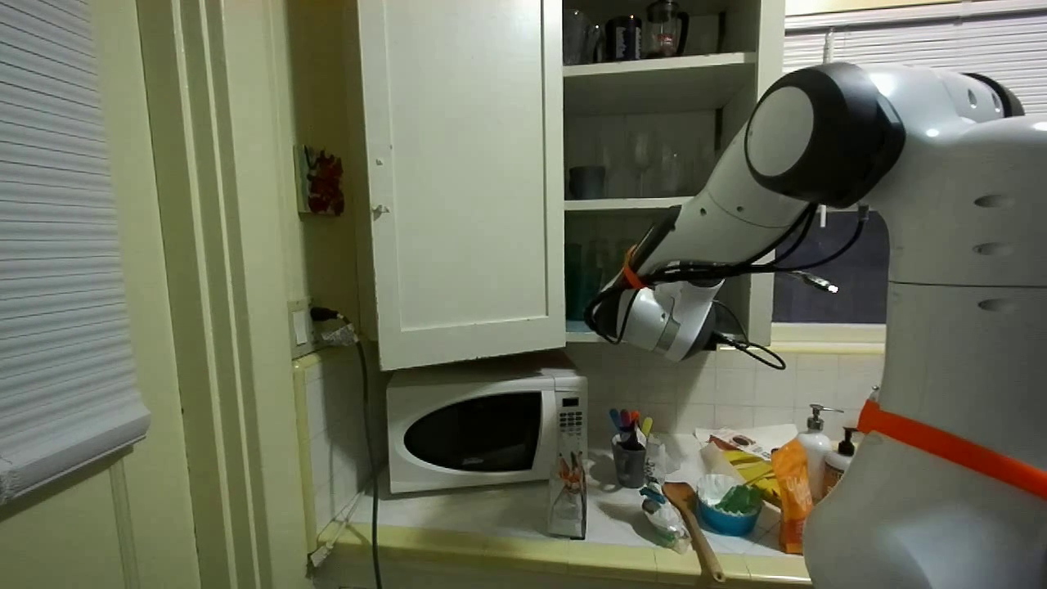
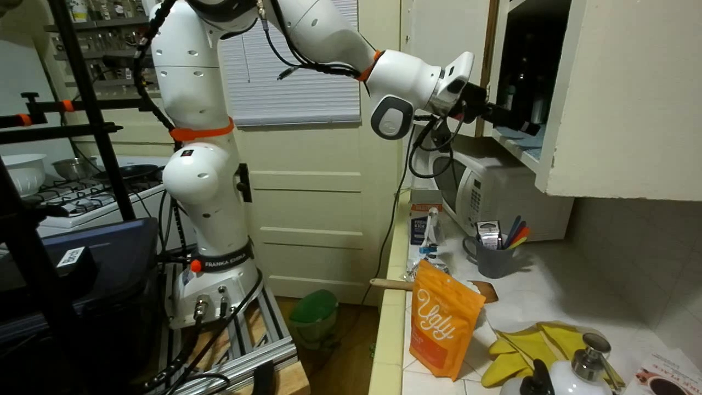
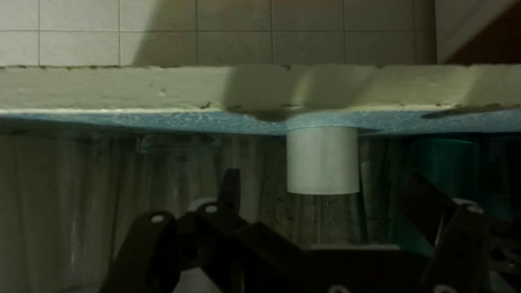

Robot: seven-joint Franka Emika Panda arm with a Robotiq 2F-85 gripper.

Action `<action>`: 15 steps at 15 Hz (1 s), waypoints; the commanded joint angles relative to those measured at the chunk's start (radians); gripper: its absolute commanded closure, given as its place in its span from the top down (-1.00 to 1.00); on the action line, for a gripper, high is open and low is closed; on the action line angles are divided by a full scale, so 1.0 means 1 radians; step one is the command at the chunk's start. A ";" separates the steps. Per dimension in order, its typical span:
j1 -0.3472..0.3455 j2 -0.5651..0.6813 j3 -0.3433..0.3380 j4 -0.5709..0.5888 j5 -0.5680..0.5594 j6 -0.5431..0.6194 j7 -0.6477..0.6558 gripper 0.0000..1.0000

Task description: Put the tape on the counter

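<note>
Gripper spread wide, presumably to straddle the white tape roll sitting on the cupboard shelf

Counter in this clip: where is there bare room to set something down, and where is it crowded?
The counter looks bare in front of the microwave, up to the upright box, and again between the gray mug, the yellow heap and the tiled wall. It is crowded around the wooden spoon, blue bowl and orange pouch.
</note>
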State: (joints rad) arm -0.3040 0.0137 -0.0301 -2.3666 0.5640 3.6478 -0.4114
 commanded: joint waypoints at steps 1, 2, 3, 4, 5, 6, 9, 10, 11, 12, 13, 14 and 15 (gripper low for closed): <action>-0.006 0.024 -0.008 0.026 -0.041 -0.021 -0.089 1.00; -0.006 0.032 -0.010 0.030 -0.031 -0.018 -0.121 1.00; -0.005 0.039 -0.011 0.035 -0.032 -0.018 -0.135 1.00; -0.004 0.048 -0.011 0.044 -0.022 -0.017 -0.150 1.00; -0.001 0.056 -0.011 0.055 -0.014 -0.022 -0.156 1.00; 0.002 0.066 -0.010 0.067 0.001 -0.027 -0.159 1.00; 0.014 0.103 -0.009 0.112 0.059 -0.037 -0.162 1.00; 0.019 0.115 -0.010 0.128 0.076 -0.039 -0.167 1.00; 0.024 0.126 -0.013 0.144 0.095 -0.045 -0.175 1.00; 0.029 0.139 -0.015 0.159 0.112 -0.048 -0.181 1.00; 0.035 0.154 -0.018 0.180 0.131 -0.051 -0.190 1.00; 0.042 0.165 -0.021 0.198 0.148 -0.056 -0.198 1.00; 0.051 0.176 -0.025 0.222 0.172 -0.061 -0.210 1.00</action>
State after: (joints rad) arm -0.2849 0.1455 -0.0368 -2.2236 0.6450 3.6202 -0.5505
